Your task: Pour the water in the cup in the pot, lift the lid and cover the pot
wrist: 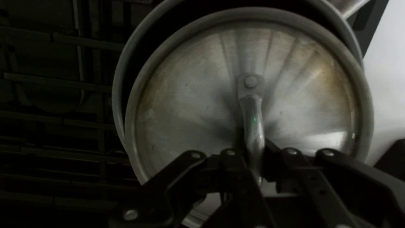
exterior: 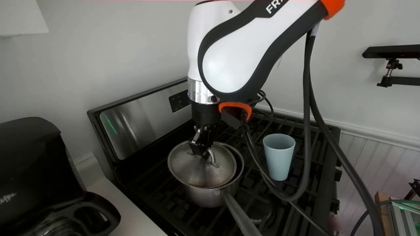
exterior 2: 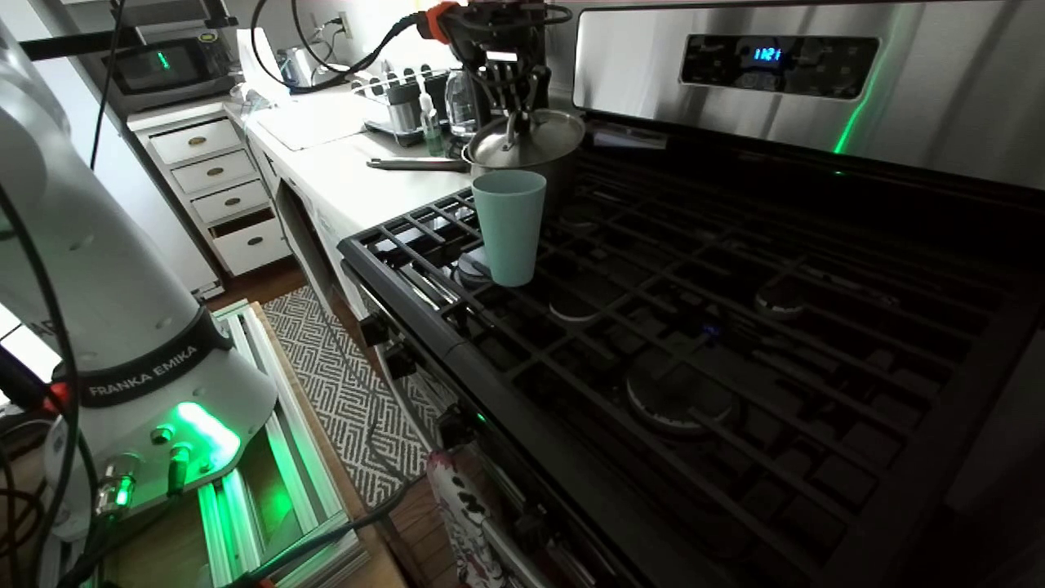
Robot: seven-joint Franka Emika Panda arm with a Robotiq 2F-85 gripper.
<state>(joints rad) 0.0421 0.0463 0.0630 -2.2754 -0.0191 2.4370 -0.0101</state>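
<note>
The silver lid (exterior: 197, 173) is over the steel pot (exterior: 211, 198), set off to one side. A dark crescent of the pot's inside shows past the lid's edge, also beside the pot's rim (wrist: 119, 85) in the wrist view. My gripper (exterior: 206, 152) is shut on the lid's arched metal handle, with a finger on each side of it in the wrist view (wrist: 254, 158). I cannot tell whether the lid touches the rim all round. The pale blue cup (exterior: 279, 159) stands upright on the grates, apart from the pot; it also shows in an exterior view (exterior 2: 510, 229). The bottom of its inside is hidden.
The pot's long handle (exterior: 241, 214) sticks out over the stove's black grates (exterior 2: 694, 327). Arm cables (exterior: 306, 131) hang close to the cup. A black coffee maker (exterior: 32, 170) stands on the counter beside the stove. The stove's back panel (exterior: 141, 121) rises behind the pot.
</note>
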